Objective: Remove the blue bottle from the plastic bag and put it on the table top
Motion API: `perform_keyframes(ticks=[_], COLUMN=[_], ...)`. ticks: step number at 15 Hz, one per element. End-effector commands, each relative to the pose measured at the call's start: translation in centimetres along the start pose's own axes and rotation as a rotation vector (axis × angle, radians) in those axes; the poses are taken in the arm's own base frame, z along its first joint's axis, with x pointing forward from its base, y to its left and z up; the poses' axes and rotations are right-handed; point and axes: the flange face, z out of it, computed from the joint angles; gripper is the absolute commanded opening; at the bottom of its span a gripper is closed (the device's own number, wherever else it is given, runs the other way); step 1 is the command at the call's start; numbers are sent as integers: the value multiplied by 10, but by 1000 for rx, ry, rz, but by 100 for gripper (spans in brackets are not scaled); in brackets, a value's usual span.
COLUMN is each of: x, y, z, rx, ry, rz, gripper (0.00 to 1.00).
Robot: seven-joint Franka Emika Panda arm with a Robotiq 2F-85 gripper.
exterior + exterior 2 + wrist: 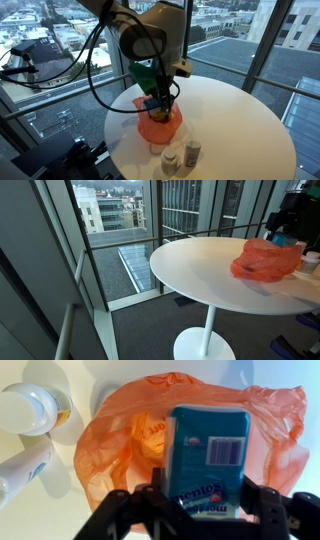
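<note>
We have the tool [205, 500] clenched on the blue bottle [208, 445], its fingers [142, 510] pressing either flank, and the bottle hangs directly over the orange plastic bag [110, 450], which lies crumpled on the bench [240, 120] beneath the tool. Whether the bottle's far end is fully clear of the bag's mouth we cannot tell. To do this step well, we judge that we should lower the bottle into the bag, then release it there. Two white bottles [28, 410] sit just beside the bag to one side of the tool, so we would keep clear of them and lower gently before releasing
</note>
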Motion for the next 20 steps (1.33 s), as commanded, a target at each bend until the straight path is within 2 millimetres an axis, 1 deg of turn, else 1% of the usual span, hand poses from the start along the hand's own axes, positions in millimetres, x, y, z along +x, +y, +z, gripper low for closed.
perform_keyframes(ticks=[1, 3, 6, 7, 13, 14, 16, 20], x=[-13, -17, -22, -17, -18, -19, -21, -28], y=[-4, -4, 2, -3, 0, -4, -20, -62], z=[-29, -37, -42, -34, -36, -32, -26, -14], rx=[-21, -37, -39, -31, -31, -38, -46, -60], ry=[-22, -32, -48, -39, -43, -43, -48, -64], rz=[-32, -51, -62, -54, -50, -59, -94, -187], gripper=[43, 43, 43, 68, 68, 43, 43, 43])
